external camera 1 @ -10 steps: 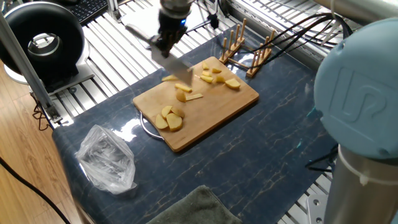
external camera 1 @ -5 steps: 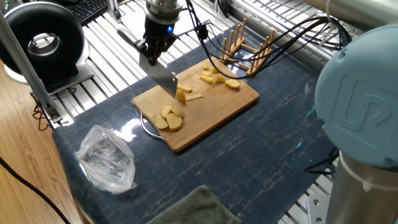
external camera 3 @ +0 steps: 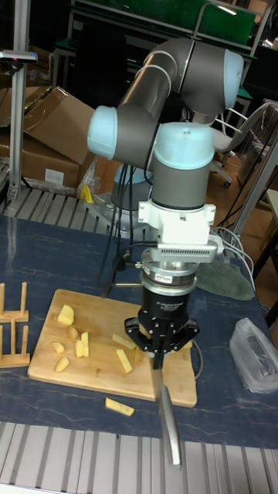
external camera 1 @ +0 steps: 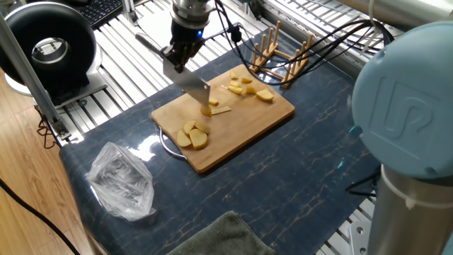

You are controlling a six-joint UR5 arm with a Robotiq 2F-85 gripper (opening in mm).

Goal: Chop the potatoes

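On the bamboo board (external camera 1: 248,131) lie pale-yellow potatoes: rounded slices (external camera 1: 192,136) at its near-left end, small chunks (external camera 1: 244,86) at the far end, and one piece (external camera 1: 206,110) beside a thin stick in the middle. My gripper (external camera 1: 177,58) is shut on a knife (external camera 1: 192,85), whose blade slopes down to that middle piece. In the tall fixed view the gripper (external camera 3: 158,356) hangs over the board (external camera 3: 93,382) with the knife handle (external camera 3: 170,428) sticking out toward the camera. One potato piece (external camera 3: 118,406) lies off the board on the dark mat.
A wooden rack (external camera 1: 276,53) stands just behind the board, with black cables (external camera 1: 333,39) beyond it. A crumpled plastic bag (external camera 1: 120,180) lies at the left front and a grey cloth (external camera 1: 219,237) at the front edge. A black round device (external camera 1: 49,46) sits far left.
The gripper and knife swung left, and the blade dropped toward the middle potato piece. In the last half second they edged slightly right. The potato clusters have not moved.
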